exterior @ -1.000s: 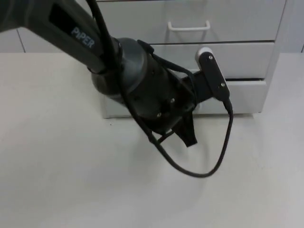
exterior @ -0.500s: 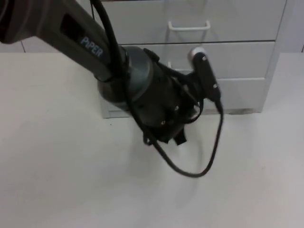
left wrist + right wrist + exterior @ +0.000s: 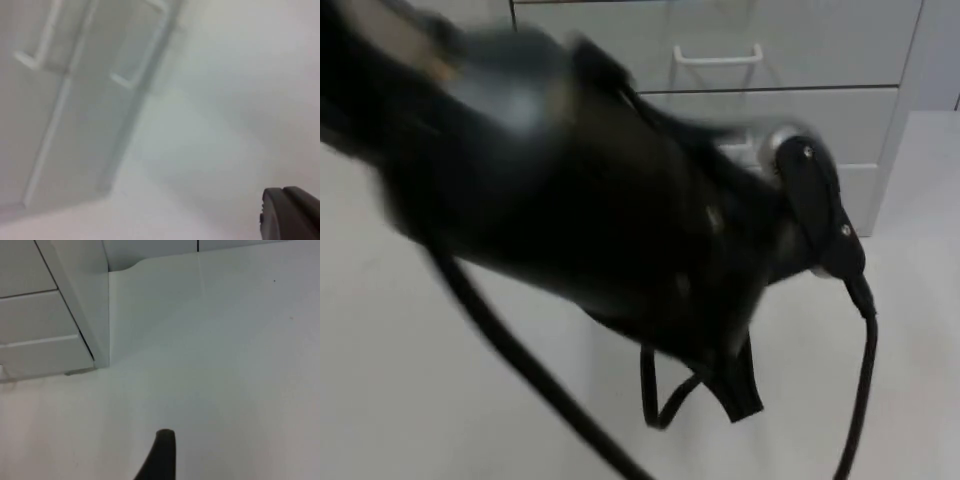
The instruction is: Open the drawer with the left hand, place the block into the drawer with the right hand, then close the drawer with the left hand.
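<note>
A white drawer unit (image 3: 800, 40) stands at the back of the table, and the middle drawer's white handle (image 3: 717, 57) shows above my left arm. Its visible drawer fronts sit flush. My left arm looms large and blurred in front of the unit. My left gripper (image 3: 738, 388) hangs over the white table a short way in front of the bottom drawer (image 3: 860, 195). The left wrist view looks slantwise at two drawer handles (image 3: 137, 65). My right gripper (image 3: 161, 455) waits over bare table beside the unit's corner (image 3: 80, 310).
The white table top (image 3: 410, 380) spreads to the left of and in front of the unit. A strip of table (image 3: 935, 180) runs along the unit's right side. The left arm's bulk hides the unit's lower left part.
The bottom drawer's front stood slightly out a second ago and now sits flush. My left arm has swung up and away from it, towards the camera, with its gripper now further from the unit.
</note>
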### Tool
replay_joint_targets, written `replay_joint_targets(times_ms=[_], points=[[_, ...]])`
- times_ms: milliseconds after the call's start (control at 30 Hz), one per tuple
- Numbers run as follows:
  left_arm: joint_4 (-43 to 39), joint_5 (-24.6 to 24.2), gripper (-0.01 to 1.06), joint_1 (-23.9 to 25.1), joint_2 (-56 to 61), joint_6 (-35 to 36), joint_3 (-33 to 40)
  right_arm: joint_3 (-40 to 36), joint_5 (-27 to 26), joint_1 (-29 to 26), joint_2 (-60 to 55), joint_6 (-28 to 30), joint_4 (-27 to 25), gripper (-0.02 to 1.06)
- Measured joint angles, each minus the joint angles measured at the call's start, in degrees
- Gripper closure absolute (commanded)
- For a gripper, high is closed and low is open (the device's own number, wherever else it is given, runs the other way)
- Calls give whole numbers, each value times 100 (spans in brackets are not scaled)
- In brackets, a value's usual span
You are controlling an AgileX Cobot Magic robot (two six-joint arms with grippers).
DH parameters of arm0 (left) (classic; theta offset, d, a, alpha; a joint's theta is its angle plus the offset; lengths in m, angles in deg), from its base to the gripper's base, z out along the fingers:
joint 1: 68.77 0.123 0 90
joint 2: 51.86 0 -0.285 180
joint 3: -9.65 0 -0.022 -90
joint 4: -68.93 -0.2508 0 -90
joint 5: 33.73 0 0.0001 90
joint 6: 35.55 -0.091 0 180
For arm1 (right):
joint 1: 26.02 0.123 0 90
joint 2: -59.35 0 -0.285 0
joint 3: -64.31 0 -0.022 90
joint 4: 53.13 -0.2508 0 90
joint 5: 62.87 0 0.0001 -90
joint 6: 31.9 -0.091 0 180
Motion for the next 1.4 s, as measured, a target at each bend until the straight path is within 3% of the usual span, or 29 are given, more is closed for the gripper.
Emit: replay_joint_targets(times_ms=[133, 267, 733, 900, 1067, 1400], points=[[1258, 88, 105, 119, 730, -1024, 183, 0, 0, 0, 0, 49, 0, 27], [2054, 176, 105, 518, 1664, -1453, 499, 0, 19, 0, 0, 116, 0, 27], [3021, 159, 105, 2313, 4926, -1641, 1418, 0, 47, 0, 0, 136, -36, 27], [3415, 62, 105, 2831, 5760, -2101, 1430, 0, 51, 0, 0, 197, -36, 27], [3870, 15, 105, 3337, 6233, -2615, 1430, 0, 103, 0, 0, 744, -582, 27], [5474, 75, 105, 3511, 6687, -3742, 1430, -8, 282, 167, 0, 1920, -1583, 27]])
